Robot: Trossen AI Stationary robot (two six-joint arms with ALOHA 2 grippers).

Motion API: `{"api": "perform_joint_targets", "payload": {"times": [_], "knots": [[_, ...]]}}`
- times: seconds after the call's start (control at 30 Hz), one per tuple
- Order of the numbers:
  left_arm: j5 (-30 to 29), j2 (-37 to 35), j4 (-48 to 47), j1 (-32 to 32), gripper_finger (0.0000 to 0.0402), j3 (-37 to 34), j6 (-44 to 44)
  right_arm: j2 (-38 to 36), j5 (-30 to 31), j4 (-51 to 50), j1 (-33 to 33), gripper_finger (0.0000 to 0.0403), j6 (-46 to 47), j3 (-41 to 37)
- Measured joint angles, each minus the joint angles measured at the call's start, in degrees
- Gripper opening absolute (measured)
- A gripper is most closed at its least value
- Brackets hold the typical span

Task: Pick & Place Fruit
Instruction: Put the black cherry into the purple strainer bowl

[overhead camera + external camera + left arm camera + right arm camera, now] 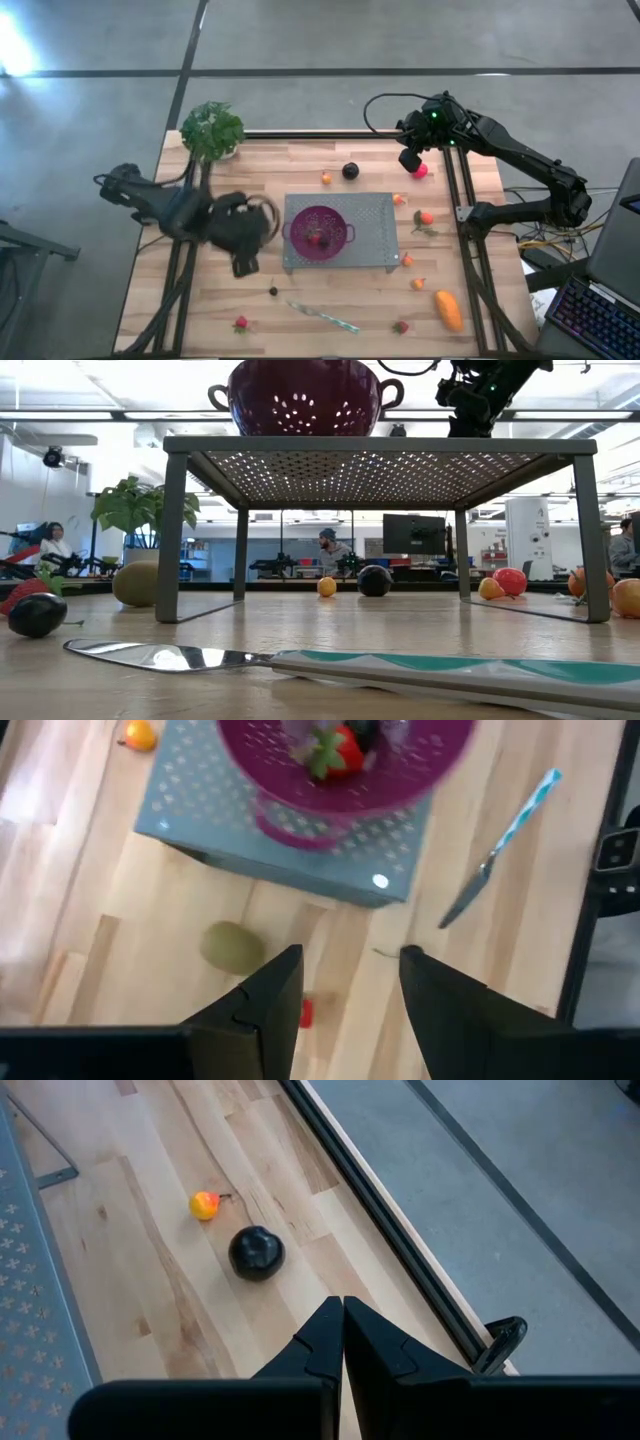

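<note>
A: Where does the fruit stand right now?

B: One glossy red toy strawberry (340,752) already lies in the purple perforated colander (318,234), which sits on the grey perforated metal stand (372,215). The rest is scattered over the wooden table (300,160): an olive-green oval kiwi (231,945) just beside the stand, a dark round plum (257,1252) with a tiny orange piece (204,1205) near it, a pink-red ball (421,171), and a larger oblong orange fruit (448,310) towards the near right corner.

A: How would the kiwi handle?

B: I'd judge it light, hard and smooth, so inclined to roll or squirt out. Best taken across its short middle, fingers coming down on both flanks.

A: And the grippers?

B: The left gripper (345,982) hangs above the table left of the stand, its fingers apart with nothing between them, the kiwi just ahead. The right gripper (342,1335) is over the far right edge near the pink-red ball, fingers pressed together and empty.

A: Anything in the way?

B: A slim silver knife with a teal striped handle (325,317) lies near the front, well apart from the kiwi. A leafy green plant (211,129) occupies the far left corner.
</note>
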Motion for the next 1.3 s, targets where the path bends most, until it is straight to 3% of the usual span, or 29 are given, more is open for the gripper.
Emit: {"api": "perform_joint_targets", "payload": {"times": [0.27, 0.47, 0.6, 0.77, 0.83, 1.3], "knots": [[-8.67, 0.04, 0.53, -14.78, 0.0172, -7.66, -20.12, 0.00, 0.02, 0.00, 0.02, 0.0008, -0.69, 0.00], [-14.57, 0.09, 5.33, -20.66, 0.0172, -17.66, -32.09, 0.00, 0.02, 0.67, 0.02, 0.0008, -1.21, 0.00], [-16.94, 0.09, 14.74, -21.52, 0.0172, -26.09, -33.43, 0.00, 0.02, 0.65, 0.02, 0.0008, -1.12, 0.00], [-16.48, 0.09, 27.70, -21.22, 0.0172, -36.28, -33.41, 0.00, 0.14, -0.15, 0.02, 0.0008, -1.07, 0.00], [-15.10, 0.09, 28.79, -21.19, 0.0172, -38.51, -34.00, 0.00, 0.17, -0.13, 0.02, 0.0008, -1.05, 0.00], [-11.54, -0.04, 30.74, -21.22, 0.0170, -41.42, -36.67, 0.00, 0.50, -0.21, 0.00, 0.0008, -1.05, 0.00]]}}
